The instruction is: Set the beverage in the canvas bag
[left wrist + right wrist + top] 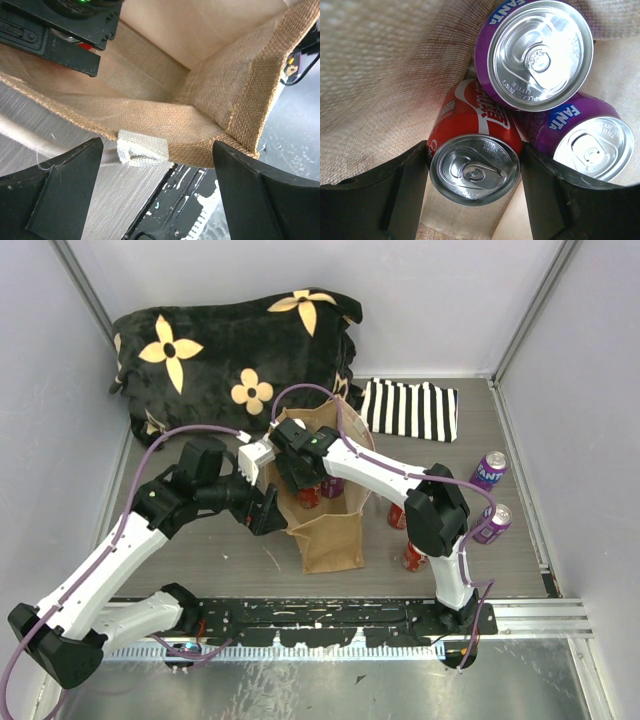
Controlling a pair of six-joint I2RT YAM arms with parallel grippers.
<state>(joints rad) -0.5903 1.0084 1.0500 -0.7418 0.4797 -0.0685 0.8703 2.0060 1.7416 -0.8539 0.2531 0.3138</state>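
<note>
The beverage (470,125), a red can, stands inside the canvas bag (330,540) beside two purple cans (540,50). Our right tool (474,172) clamps it, fingers against both its sides; our left tool (157,150) gapes wide at the bag's rim.

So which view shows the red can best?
The right wrist view: the red can sits close up between the fingers of the right gripper. The top view shows a red patch inside the canvas bag; the left wrist view, hardly anything.
</note>
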